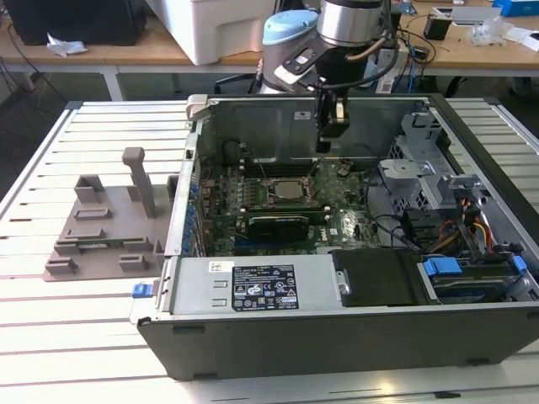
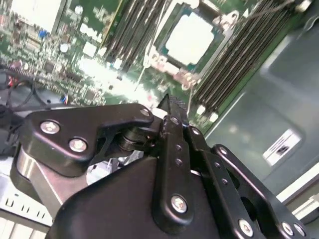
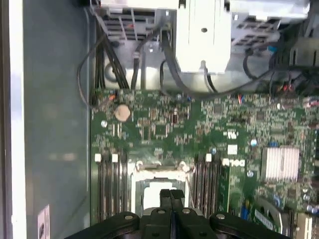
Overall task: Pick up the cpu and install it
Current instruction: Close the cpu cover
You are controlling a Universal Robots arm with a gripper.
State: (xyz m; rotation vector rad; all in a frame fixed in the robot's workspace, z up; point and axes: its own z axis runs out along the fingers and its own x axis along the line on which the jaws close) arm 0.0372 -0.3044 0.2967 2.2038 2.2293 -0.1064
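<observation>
- Tray (image 1: pixel 101 231) of grey plastic lies on the table (image 1: pixel 67 337) at the exterior view's left, just beside the open computer case (image 1: pixel 337 345).
- Inside the case we see the cpu (image 1: pixel 290 189) lying in the socket (image 1: pixel 255 194) on the green motherboard (image 1: pixel 349 220), silver top bare.
- Our hand (image 1: pixel 325 141) hangs over the motherboard, just to the exterior view's right of the cpu; in the first wrist view its fingers (image 3: pixel 166 198) are pressed together, gripping nothing.

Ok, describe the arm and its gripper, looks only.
The arm is a silver-grey cylinder with a pale blue joint cap and black cables running along it. The gripper is matte black, built of jointed linkage bars fastened with silver screws.
</observation>
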